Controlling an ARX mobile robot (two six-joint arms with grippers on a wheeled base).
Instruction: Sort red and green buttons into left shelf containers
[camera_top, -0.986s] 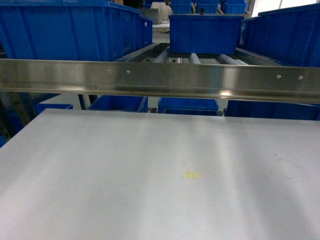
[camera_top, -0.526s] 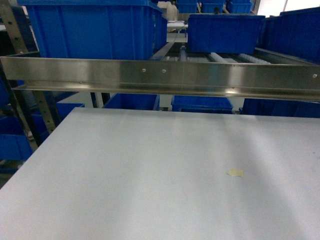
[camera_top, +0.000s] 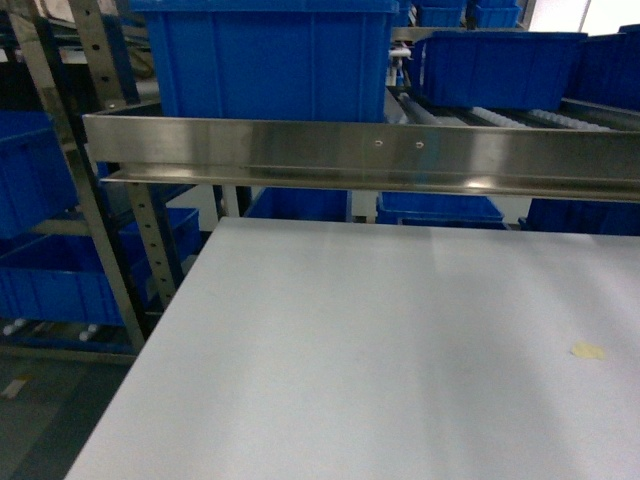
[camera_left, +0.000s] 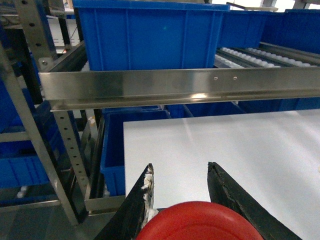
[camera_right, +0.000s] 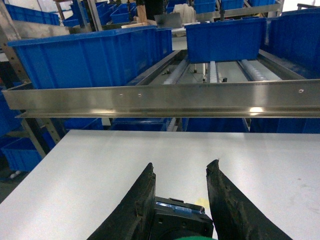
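The red button's wide round cap (camera_left: 200, 222) fills the bottom of the left wrist view, and my left gripper (camera_left: 180, 166) is shut on it above the white table's left edge. The green button (camera_right: 180, 215) shows as a dark block body with a blue strip and a sliver of green cap. My right gripper (camera_right: 182, 164) is shut on it over the table. A large deep blue bin (camera_top: 270, 60) of the left shelf containers stands behind the steel rail; it is also the big bin (camera_left: 150, 35) in the left wrist view. Neither gripper shows in the head view.
A steel rail (camera_top: 380, 150) runs across the shelf front above the white table (camera_top: 380, 340). A yellow spot (camera_top: 587, 351) marks the table at right. A perforated rack upright (camera_top: 110, 200) and lower blue bins (camera_top: 40, 280) stand left. A smaller blue bin (camera_top: 495, 65) sits on rollers.
The head view has swung to the left: the yellow spot and bins slide rightward in the picture, and the left rack upright and the table's left edge come into view.
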